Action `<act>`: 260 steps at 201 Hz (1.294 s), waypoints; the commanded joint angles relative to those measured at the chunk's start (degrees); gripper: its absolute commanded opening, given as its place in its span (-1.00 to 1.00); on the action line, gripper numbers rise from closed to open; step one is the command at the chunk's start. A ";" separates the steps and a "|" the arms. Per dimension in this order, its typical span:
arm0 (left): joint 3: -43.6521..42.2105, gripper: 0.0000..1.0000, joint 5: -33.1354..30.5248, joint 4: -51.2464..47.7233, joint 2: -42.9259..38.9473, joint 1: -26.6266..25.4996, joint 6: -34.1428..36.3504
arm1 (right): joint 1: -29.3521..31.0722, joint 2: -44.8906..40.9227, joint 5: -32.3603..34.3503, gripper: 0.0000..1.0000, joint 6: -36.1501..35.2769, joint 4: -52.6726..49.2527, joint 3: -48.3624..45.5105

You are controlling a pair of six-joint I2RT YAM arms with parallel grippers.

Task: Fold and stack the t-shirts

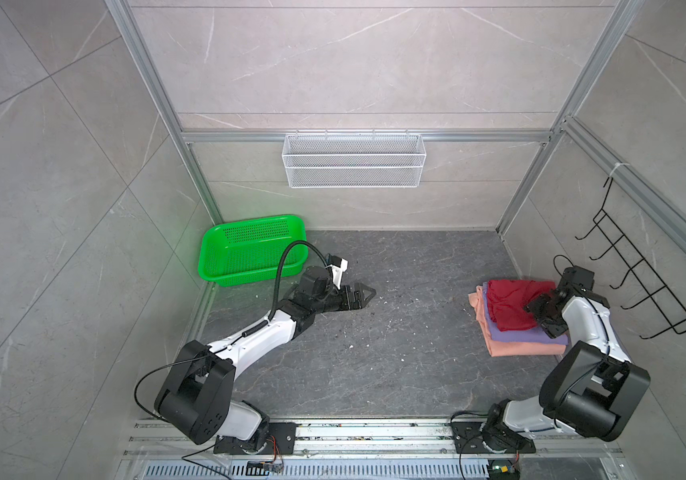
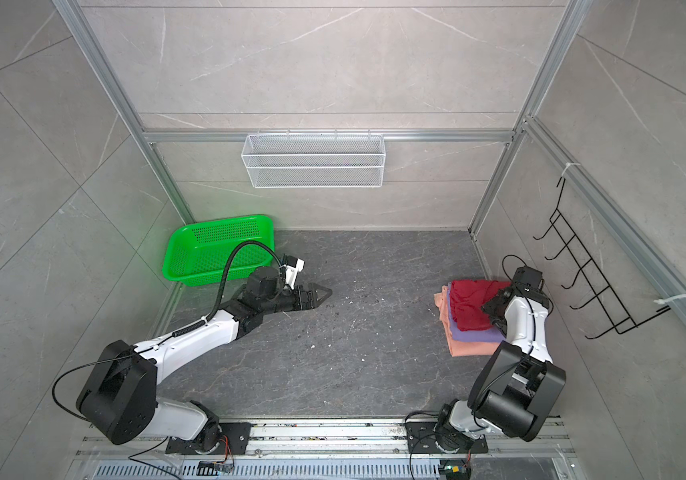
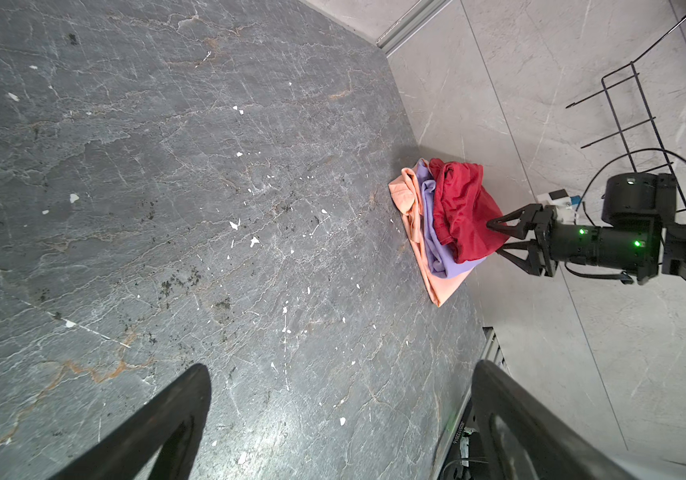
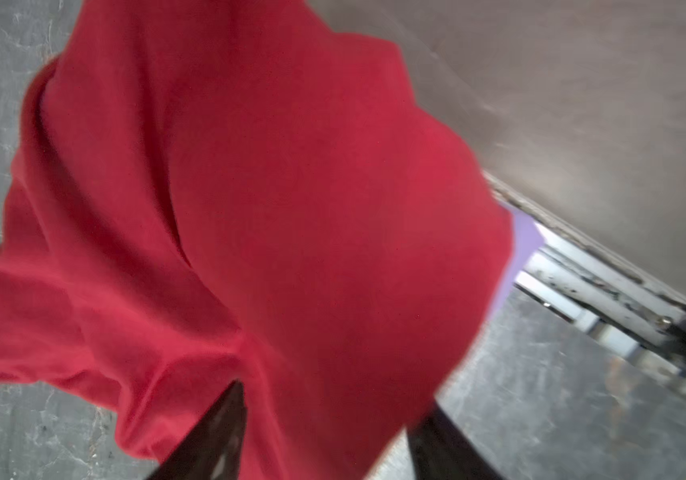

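The dark stone surface [image 1: 395,365] is carrying everything I'm watching. The green basket [image 1: 256,232] is sitting in its far left corner. The t-shirts [image 1: 516,328] are lying stacked against the right edge, about midway along it. The salmon-pink shirt [image 1: 512,348] is lying at the bottom, the lavender shirt [image 1: 512,333] on it, and the dark red shirt [image 1: 507,303] on top, bunching up rather than lying flat. Each lower layer is showing past the one above. The right gripper [image 3: 494,237] is reaching in at the red cloth's edge. In the left wrist view its fingers are standing parted, tips touching the fabric, and I'm not seeing them pinching it. The left gripper [image 1: 370,293] is hanging high beside the basket, well apart from the stack, with fingers spread wide and gripping nothing.
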 commanded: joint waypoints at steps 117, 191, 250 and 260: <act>3.02 0.99 4.10 2.24 3.63 0.15 -1.54 | -0.16 2.11 -4.13 -0.45 1.32 8.47 3.05; 5.43 0.99 4.36 1.05 5.61 0.18 -1.74 | -0.13 0.12 -3.79 -0.43 5.40 13.16 -13.39; 5.67 0.99 5.03 1.19 6.16 0.23 -1.89 | -0.56 -3.01 -3.50 -0.05 0.99 11.17 -7.71; 5.57 0.99 4.91 1.31 6.18 0.23 -1.82 | -0.62 -4.62 -4.39 0.01 0.46 10.61 -6.42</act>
